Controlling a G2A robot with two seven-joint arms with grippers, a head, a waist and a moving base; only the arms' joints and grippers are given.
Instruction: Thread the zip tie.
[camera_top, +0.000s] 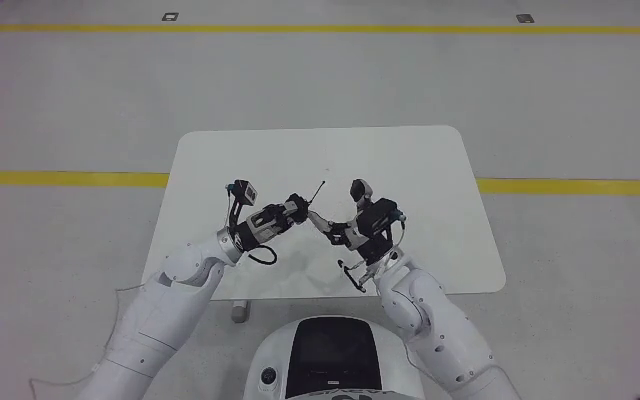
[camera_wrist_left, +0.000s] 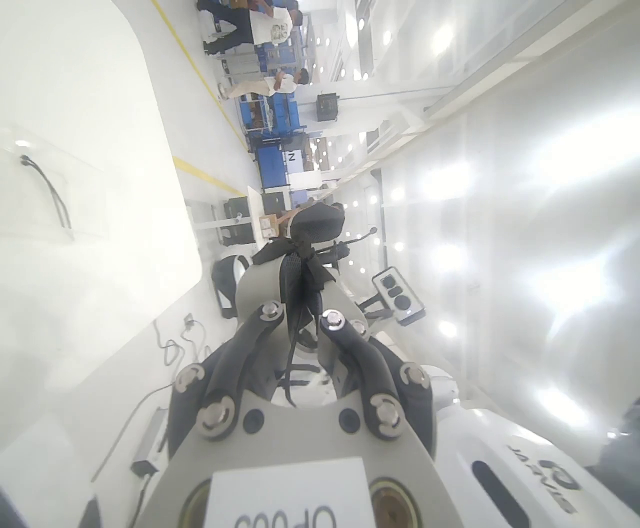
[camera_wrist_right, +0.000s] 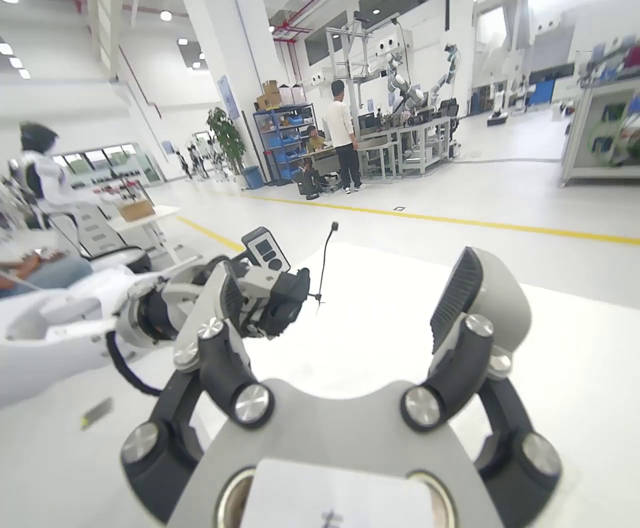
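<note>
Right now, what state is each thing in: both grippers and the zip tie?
left gripper: shut on a second zip tie, held above the table.
right gripper: open, nothing between its fingers, close beside the left gripper.
zip tie: standing nearly upright, straight with no loop formed, threaded through the head of the tie in the left gripper.

White table (camera_top: 420, 160) bears what looks like a clear bag (camera_wrist_left: 80, 195).
</note>
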